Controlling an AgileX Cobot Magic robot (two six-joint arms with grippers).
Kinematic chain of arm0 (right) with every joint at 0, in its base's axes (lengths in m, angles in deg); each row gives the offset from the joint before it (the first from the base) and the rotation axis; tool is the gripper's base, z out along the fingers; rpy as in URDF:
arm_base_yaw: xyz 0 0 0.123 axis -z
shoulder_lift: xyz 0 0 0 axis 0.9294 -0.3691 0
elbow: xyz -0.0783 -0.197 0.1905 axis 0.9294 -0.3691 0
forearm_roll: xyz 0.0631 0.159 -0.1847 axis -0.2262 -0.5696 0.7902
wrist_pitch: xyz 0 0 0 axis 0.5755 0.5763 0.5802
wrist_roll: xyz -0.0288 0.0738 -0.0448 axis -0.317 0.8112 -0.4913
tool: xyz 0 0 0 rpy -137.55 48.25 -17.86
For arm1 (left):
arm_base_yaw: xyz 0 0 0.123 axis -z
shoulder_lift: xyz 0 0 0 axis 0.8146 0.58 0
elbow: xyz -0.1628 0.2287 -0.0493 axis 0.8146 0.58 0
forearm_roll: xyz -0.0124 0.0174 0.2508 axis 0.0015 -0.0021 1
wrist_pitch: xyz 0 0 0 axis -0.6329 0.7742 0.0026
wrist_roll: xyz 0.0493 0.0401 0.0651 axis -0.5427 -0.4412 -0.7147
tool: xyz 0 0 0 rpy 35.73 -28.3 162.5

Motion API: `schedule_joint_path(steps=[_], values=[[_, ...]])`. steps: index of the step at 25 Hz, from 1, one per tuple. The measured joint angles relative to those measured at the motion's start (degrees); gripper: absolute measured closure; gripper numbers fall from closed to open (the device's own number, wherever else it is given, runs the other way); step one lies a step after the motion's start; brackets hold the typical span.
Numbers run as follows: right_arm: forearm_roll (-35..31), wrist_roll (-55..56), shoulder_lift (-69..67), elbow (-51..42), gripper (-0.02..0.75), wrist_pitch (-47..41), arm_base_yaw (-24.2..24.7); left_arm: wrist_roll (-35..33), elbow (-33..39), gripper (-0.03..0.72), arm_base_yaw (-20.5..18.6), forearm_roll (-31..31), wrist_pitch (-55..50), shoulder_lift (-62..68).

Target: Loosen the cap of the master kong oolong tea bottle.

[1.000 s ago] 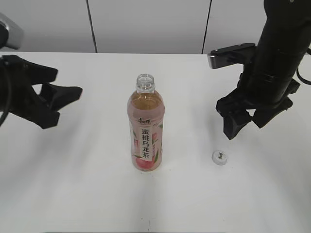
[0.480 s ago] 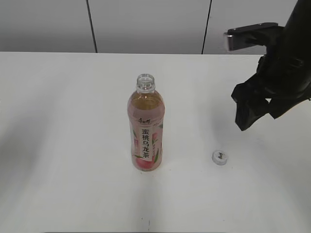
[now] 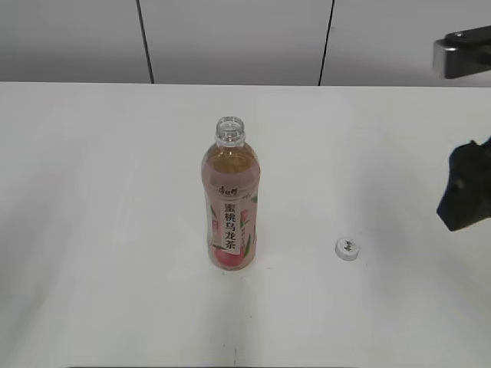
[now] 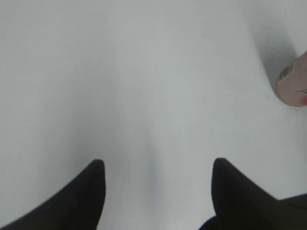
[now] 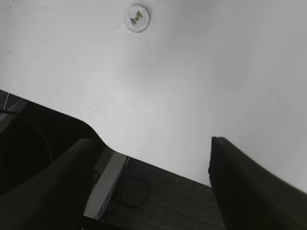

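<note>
The master kong oolong tea bottle (image 3: 230,201) stands upright mid-table, amber tea under a pink label, its neck (image 3: 229,131) bare. The white cap (image 3: 347,248) lies flat on the table to the bottle's right, logo up. In the right wrist view the cap (image 5: 136,18) sits far ahead of my right gripper (image 5: 149,140), which is open and empty. Only a dark part of the right arm (image 3: 466,195) shows at the exterior view's right edge. My left gripper (image 4: 158,160) is open over bare table, with the bottle's base (image 4: 293,86) at the far right of its view.
The white table (image 3: 115,230) meets grey wall panels at the back. Under my right gripper the table edge (image 5: 158,165) gives way to dark floor with a cable loop (image 5: 134,191). A grey bracket of the right arm (image 3: 460,54) juts in at upper right.
The left arm has withdrawn out of the exterior view to the left. The right arm has pulled away to the right, away from the cap. Bottle and cap have stayed put.
</note>
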Motion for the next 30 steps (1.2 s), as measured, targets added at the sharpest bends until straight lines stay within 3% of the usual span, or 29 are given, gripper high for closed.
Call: schedule_joint_path(steps=[10,14,22,30], values=[[2.5,0.9,18.7,-8.2,0.174,-2.8,0.0,-4.5,-1.7,0.272,0.0,-3.0,-13.8,-16.4],[3.2,0.9,28.5,-13.7,0.174,-3.0,0.0,-5.6,-1.0,0.286,0.0,-3.2,-15.4,-20.6],[8.2,0.7,50.5,-25.0,0.174,-0.9,0.0,-14.9,-0.6,0.321,0.0,-7.2,-15.6,-31.2],[9.0,0.3,66.5,-30.1,0.174,3.6,0.0,-15.9,-0.5,0.328,0.0,-8.1,-15.9,-40.4]])
